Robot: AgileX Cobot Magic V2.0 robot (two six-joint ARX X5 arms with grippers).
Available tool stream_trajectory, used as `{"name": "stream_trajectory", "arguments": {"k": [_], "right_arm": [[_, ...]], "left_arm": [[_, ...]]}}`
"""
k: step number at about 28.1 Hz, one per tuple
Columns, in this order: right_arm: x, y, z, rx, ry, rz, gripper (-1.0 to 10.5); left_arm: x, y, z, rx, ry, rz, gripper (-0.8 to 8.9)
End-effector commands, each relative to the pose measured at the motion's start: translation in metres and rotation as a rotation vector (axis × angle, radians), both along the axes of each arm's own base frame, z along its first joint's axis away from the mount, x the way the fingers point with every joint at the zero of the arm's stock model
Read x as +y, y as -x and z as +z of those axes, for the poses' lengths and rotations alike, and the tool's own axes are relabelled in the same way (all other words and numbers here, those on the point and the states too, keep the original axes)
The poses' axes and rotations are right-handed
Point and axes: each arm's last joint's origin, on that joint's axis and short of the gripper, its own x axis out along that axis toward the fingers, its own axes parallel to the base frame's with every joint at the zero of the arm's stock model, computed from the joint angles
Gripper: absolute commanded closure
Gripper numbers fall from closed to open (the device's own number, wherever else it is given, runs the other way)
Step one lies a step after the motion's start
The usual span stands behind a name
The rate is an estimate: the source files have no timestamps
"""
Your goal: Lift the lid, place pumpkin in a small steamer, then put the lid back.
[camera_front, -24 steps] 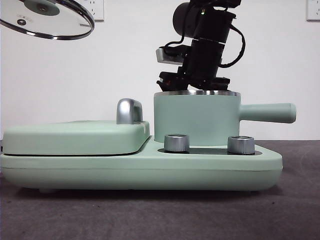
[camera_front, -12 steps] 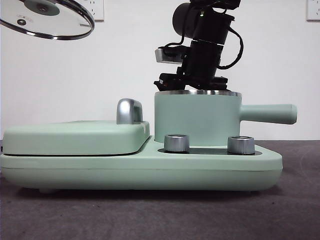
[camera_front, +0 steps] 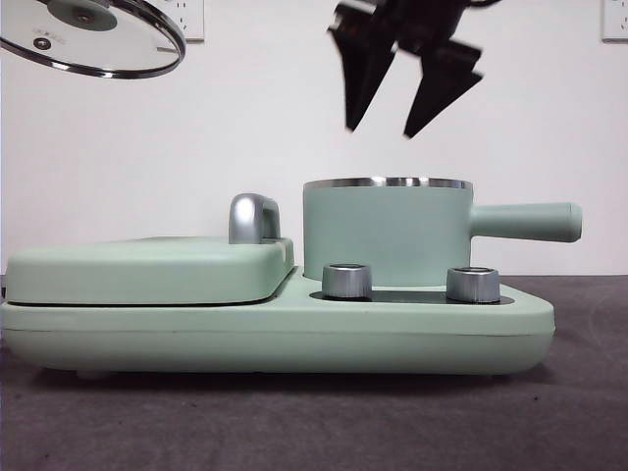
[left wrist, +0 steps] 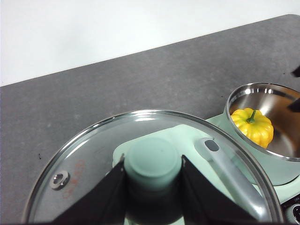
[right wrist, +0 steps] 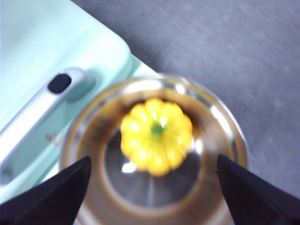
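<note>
my right claw (camera_front: pixel 391 128) has come up out of the steamer (camera_front: pixel 387 234) — a second ago it was down at the rim, now it hangs clear above the pot with its jaws spread and nothing between them. so the release is done. the pumpkin (right wrist: pixel 156 135) sits on the steel floor of the steamer, stem up, roughly central, with bare metal showing all round it; from the left wrist camera i can see it too (left wrist: pixel 253 126), lying free inside the pot. from the front it is hidden behind the steamer wall.

the steamer itself looks not to have shifted on its base, handle (camera_front: pixel 524 222) pointing the same way as before.

my left claw (left wrist: pixel 152 187) is clenched on the knob of the lid (left wrist: pixel 93 178), holding it high and well off to the side of the steamer, over the griddle cover (camera_front: pixel 147 270) — in the front view the lid (camera_front: pixel 93 37) hangs tilted at the top corner, same place as a second ago.

by my reading two of three steps are finished; only the lid's return is left. the right claw is directly above the steamer, so i judge it needs to clear away before the lid can travel across and settle on the rim.
</note>
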Motion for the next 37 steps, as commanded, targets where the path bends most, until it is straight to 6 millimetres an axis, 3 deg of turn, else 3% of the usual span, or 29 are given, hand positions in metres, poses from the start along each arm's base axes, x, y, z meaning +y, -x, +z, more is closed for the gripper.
{"name": "stream_trajectory", "arguments": {"k": [1, 6, 9, 16, 24, 31, 37], "right_arm": [[-0.003, 0.010, 0.019, -0.038, -0.051, -0.021, 5.4], [-0.019, 0.037, 0.052, -0.145, -0.107, -0.025, 5.4], [-0.030, 0.057, 0.055, -0.225, -0.156, -0.024, 5.4], [-0.064, 0.111, 0.013, -0.290, -0.188, -0.079, 5.7], [-0.088, 0.151, -0.021, -0.265, -0.210, -0.107, 5.8], [-0.110, 0.188, -0.033, -0.325, -0.259, -0.112, 5.9], [-0.125, 0.211, -0.030, -0.400, -0.276, -0.145, 5.9]], "left_arm": [[-0.001, -0.001, 0.008, -0.047, 0.008, -0.006, 7.99], [-0.001, -0.001, 0.008, -0.050, -0.009, -0.012, 7.99], [-0.001, -0.001, 0.008, -0.047, -0.010, -0.012, 7.99], [-0.001, -0.001, 0.007, -0.046, -0.009, -0.015, 7.99], [-0.003, 0.000, 0.008, -0.041, 0.006, -0.050, 7.99], [-0.015, -0.003, 0.004, -0.027, 0.001, -0.100, 7.99], [-0.035, -0.013, -0.006, 0.006, -0.010, -0.167, 7.99]]}}
